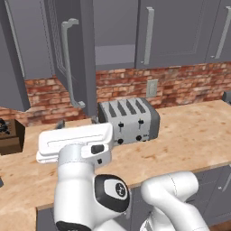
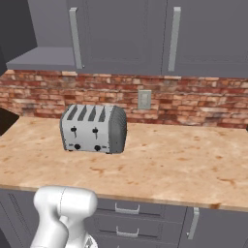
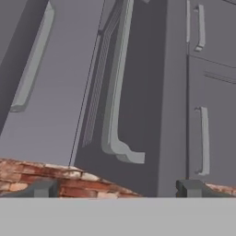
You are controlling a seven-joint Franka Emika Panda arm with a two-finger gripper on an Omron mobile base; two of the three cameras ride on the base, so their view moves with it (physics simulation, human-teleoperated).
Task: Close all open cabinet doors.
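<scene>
One slate-grey cabinet door (image 1: 76,54) stands swung out over the counter, its silver bar handle (image 1: 67,63) facing me, with the bare cabinet inside (image 1: 115,43) to its right. In the hand view this door (image 3: 138,92) is seen nearly edge-on, handle (image 3: 115,92) at centre. Another grey door (image 1: 13,54) at far left also seems to stand out from the wall. The doors to the right (image 1: 178,31) (image 2: 121,34) are shut. My gripper (image 1: 77,122) (image 3: 117,189) is open and empty, low in front of the swung-out door, not touching it.
A silver four-slot toaster (image 1: 131,119) (image 2: 92,128) stands on the wooden counter (image 1: 189,135) below the open cabinet. A wall outlet (image 1: 152,88) sits on the brick backsplash. A brown box (image 1: 10,135) is at the counter's left. Drawers (image 2: 126,209) lie under the counter.
</scene>
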